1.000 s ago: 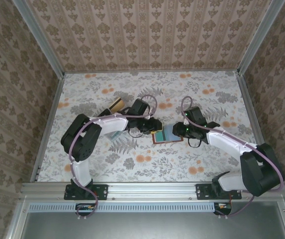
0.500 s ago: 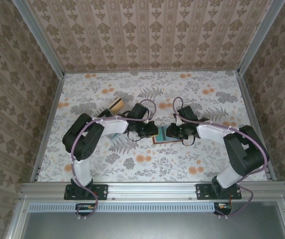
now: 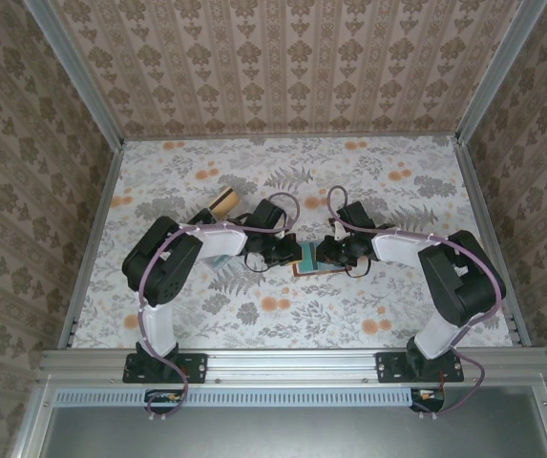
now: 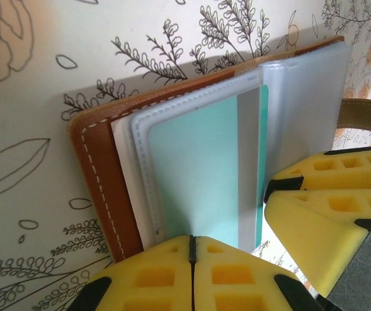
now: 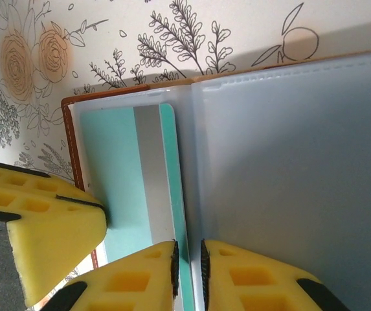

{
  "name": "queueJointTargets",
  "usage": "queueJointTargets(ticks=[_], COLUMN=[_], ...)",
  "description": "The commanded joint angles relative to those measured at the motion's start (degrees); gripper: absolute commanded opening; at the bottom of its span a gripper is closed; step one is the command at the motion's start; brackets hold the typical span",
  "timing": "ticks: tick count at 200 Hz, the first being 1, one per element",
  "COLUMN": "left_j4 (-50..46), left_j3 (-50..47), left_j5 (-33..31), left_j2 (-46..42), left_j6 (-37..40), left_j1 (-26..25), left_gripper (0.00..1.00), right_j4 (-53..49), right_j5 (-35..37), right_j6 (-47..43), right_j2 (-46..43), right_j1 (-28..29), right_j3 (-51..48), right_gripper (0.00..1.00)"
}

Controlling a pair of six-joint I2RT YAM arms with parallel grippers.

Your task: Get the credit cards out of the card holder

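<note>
The reddish-brown leather card holder lies open on the flower-patterned table, between the two arms. A teal-green plastic credit card with a grey stripe sits in its clear pocket. The left gripper has its fingers clenched flat together at the card's edge. The right gripper, almost closed, is over the card's edge by the fold, not pinching anything yet.

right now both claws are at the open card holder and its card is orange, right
No: the card is teal-green, not orange, as the left wrist view shows. The left claw and right claw are at the open card holder.
</note>
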Motion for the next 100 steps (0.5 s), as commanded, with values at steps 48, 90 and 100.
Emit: queueJointTargets(ticks=[48,90,100], left_j4=[-2.5,-3.5,-3.9], left_j3=[0.3,0.4,0.4], left_j5=[-0.9,-1.2,-1.4], left_j2=[1.7,1.1,0.9], left_j6=[1.0,1.9,2.2], left_j1=[-0.1,0.1,0.1], left_gripper=[0.05,0.05,0.05], right_j4=[1.0,0.0,-0.2], right_j5=[-2.7,-1.4,-0.9], right_j6=[1.4,0.6,0.5], right_j2=[1.9,0.4,-0.3], right_j1=[0.5,0.0,-0.4], right_j3=[1.5,0.9,0.4], right_gripper=[0.09,0.00,0.00])
